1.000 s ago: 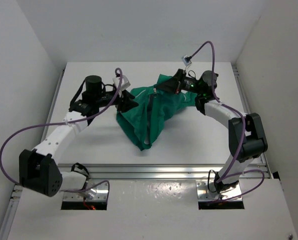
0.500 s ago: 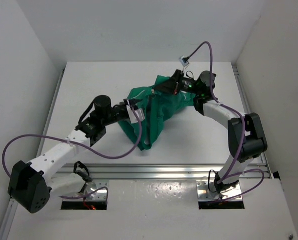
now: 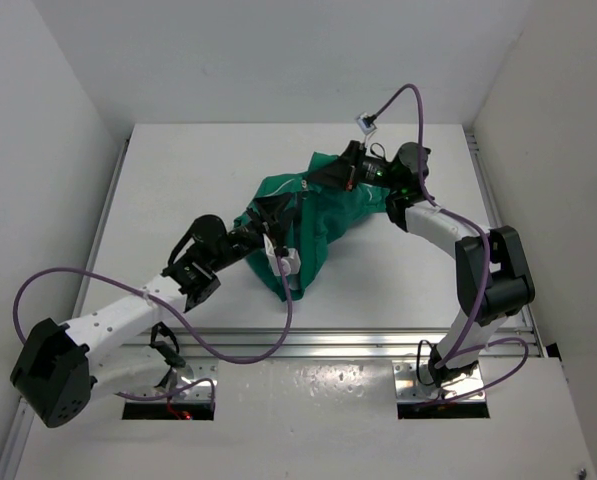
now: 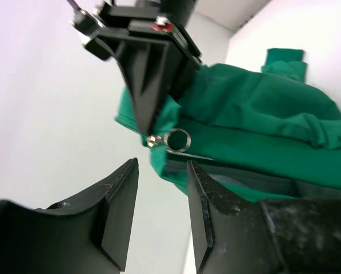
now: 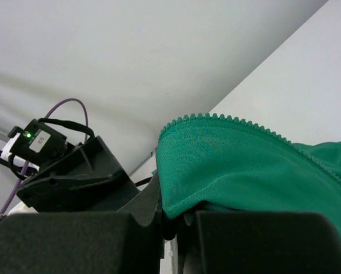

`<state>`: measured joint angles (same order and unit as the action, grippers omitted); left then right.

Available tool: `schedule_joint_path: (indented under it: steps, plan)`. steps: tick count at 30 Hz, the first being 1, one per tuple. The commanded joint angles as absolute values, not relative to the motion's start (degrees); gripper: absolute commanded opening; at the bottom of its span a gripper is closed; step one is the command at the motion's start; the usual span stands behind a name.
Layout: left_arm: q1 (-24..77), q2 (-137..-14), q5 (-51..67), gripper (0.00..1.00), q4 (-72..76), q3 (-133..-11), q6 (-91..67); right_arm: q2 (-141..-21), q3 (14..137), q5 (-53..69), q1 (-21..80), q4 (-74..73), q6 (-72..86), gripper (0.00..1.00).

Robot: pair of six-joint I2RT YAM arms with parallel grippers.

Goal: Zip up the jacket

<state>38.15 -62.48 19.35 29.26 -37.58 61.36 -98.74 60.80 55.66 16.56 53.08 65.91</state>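
White table (image 3: pixel 168 180), mid-surface: the jacket (image 3: pixel 323 215) lies bunched, its far edge clamped and lifted by my right gripper (image 5: pixel 171 220). My left gripper (image 4: pixel 160 171) has swung in from the jacket's left over the past second. It now hovers, fingers apart, just short of the zip's ring pull (image 4: pixel 177 138), which I judge reachable. My purple cable (image 3: pixel 283 325) trails by the hem.

The jacket (image 3: pixel 328 215) is plain green, its zip ring (image 4: pixel 177 139) silver, the table (image 3: pixel 178 165) white.
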Motion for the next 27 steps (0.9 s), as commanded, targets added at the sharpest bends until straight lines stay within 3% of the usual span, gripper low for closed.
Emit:
schedule_joint_path:
  steps: [1,27]
  plan:
    - [39.72,-60.91,18.81,0.45,34.28,-37.09,64.51,-97.82,62.49,54.67,17.31,56.07,65.74,0.0]
    - [40.25,-68.82,15.82,0.47,46.75,-34.54,73.3,-97.12,62.14,55.11,19.51,56.34,66.8,0.0]
